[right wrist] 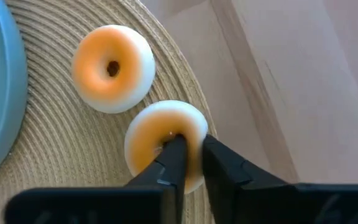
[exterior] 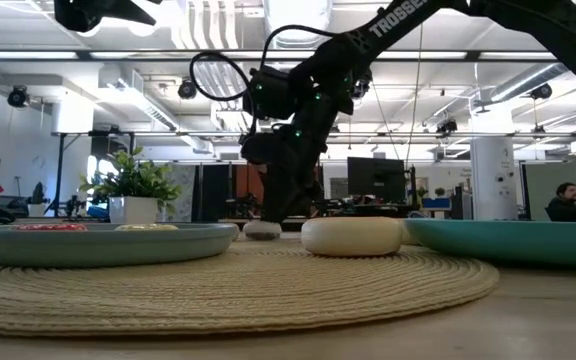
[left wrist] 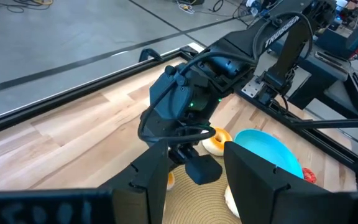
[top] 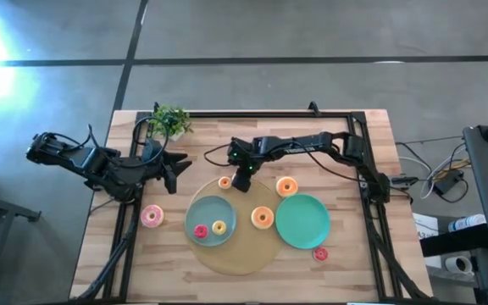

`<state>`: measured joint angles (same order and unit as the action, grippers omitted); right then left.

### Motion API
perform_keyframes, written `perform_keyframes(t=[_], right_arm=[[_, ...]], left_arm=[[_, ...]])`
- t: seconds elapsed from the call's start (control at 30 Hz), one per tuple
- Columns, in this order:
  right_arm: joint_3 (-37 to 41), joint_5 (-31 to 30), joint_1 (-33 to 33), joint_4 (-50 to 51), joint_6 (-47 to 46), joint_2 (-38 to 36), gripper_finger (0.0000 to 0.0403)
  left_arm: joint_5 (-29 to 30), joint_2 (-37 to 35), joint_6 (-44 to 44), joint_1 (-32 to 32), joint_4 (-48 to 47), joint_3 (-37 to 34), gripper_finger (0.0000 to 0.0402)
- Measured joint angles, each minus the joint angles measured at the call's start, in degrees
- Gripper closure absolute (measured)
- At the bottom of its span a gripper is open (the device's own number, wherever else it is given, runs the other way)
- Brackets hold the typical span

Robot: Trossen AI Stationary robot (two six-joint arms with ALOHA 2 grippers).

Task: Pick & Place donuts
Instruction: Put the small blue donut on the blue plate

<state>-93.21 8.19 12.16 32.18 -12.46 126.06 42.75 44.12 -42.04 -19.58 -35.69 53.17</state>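
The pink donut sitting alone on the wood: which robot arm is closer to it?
Left. The left gripper hovers just behind the pink donut; the right gripper is farther away, over the mat, pinching an orange donut.

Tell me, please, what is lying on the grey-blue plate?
Two small donuts lie on the grey-blue plate: a red donut and a yellow donut, side by side near its front edge. From table height the rim hides most of them; only their tops show.

Seven small iced donuts (top: 263, 217) lay flat: three orange around the mat, two on the grey-blue plate (top: 195, 210), pink far left, red by the teal plate.
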Motion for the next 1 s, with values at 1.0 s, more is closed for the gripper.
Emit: perform_keyframes(t=[1.0], right_arm=[[1.7, -50.4, -18.2, -53.6, 65.6, -28.0, 0.039]], left_arm=[[-34.8, -0.2, -4.2, 22.2, 36.9, 0.0, 0.0278]])
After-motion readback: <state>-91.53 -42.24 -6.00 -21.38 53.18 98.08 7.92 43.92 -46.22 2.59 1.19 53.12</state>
